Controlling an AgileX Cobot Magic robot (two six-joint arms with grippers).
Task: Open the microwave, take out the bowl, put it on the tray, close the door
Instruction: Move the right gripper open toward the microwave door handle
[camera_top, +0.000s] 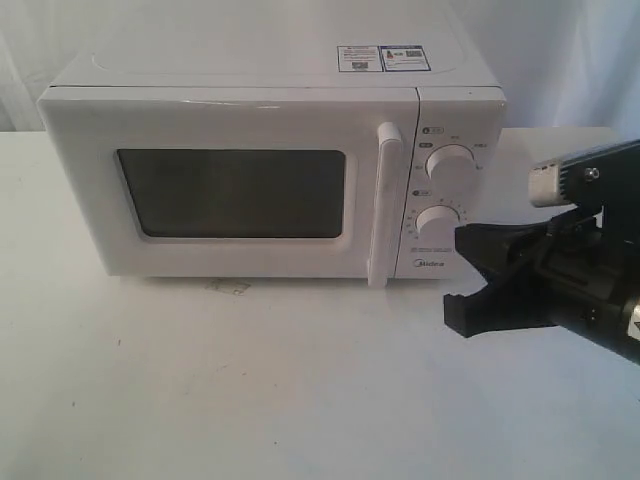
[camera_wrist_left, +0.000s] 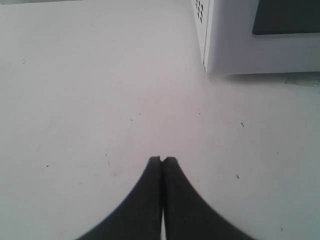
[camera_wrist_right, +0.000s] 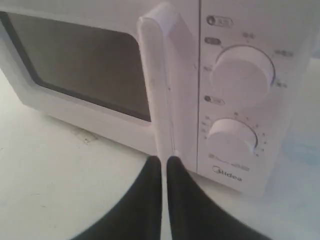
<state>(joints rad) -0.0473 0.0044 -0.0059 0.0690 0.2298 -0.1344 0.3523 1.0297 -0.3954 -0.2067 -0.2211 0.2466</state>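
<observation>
On the worktop (camera_top: 250, 390) stands the white microwave (camera_top: 270, 100), its door (camera_top: 90, 200) shut, the right gripper (camera_wrist_right: 164, 159) held level before the foot of the bar handle (camera_top: 385, 205), fingers closed on nothing, and the left gripper (camera_wrist_left: 162, 160), fingers likewise closed, low over the worktop near the oven's corner.

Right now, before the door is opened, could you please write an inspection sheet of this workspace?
Surface: white table, a few dark specks, one faint smudge by the oven's front.
Job's things: microwave upright; door closed, handle free; bowl and tray not seen.
Clutter: nothing seen.
Grippers: left gripper shut, empty, over bare table near the oven's corner; right gripper shut, empty, pointing at the handle's lower end.
Cables: nothing seen.
Surroundings: white cloth backdrop.
</observation>
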